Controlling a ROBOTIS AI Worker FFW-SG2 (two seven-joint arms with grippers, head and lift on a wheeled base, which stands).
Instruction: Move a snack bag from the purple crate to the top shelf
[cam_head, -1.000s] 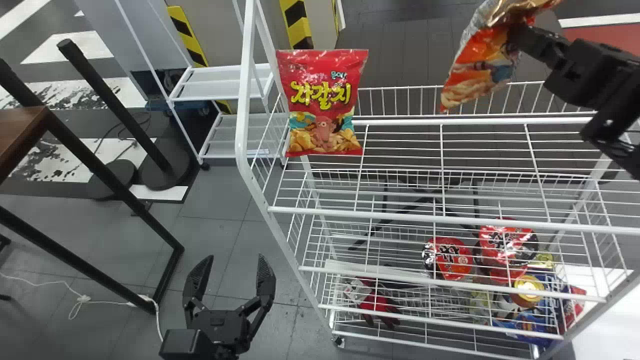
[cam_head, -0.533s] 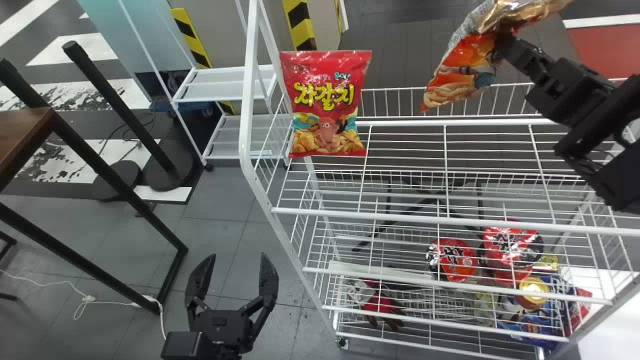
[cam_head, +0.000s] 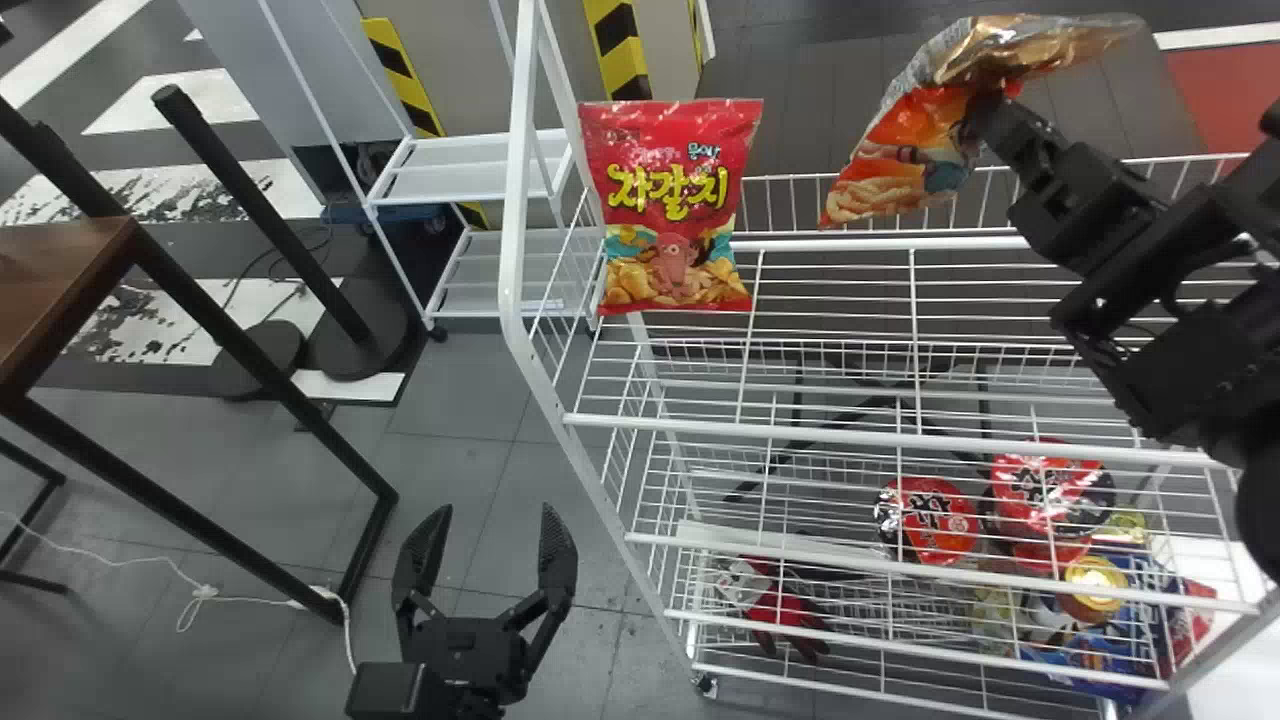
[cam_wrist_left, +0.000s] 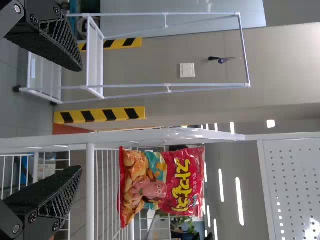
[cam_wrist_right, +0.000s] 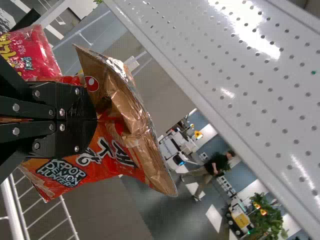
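The right gripper (cam_head: 983, 112) is closed on an orange snack bag with a crinkled gold-foil end (cam_head: 890, 170), holding it over the rear of the upper shelf; I can't tell whether the bag touches the rail. The left gripper (cam_head: 496, 522), low beside the rack, has its two fingers spread wide around nothing.

Compared with a second ago, the tall white wire rack (cam_head: 514, 230) sits slightly farther right in the head view. Against it, the orange bag has travelled to the robot's left, nearer the upright red snack bag with yellow lettering (cam_head: 670, 200), which still stands at the left end of the upper shelf. The left gripper is as widely spread as before.

From where I stand, grey floor tiles (cam_head: 450, 400) run beneath the rack. A brown wooden table with black metal legs (cam_head: 60, 285) is off to the left, and a smaller white shelf unit (cam_head: 465, 165) stands behind. Low in the rack lie red-topped cups (cam_head: 925, 520) and, left of them, a red-and-dark glove (cam_head: 785, 605).

The right wrist view brings in a perforated white metal panel (cam_wrist_right: 260, 75) and a leafy green plant (cam_wrist_right: 267, 220); the left wrist view adds a square white wall plate (cam_wrist_left: 187, 70).
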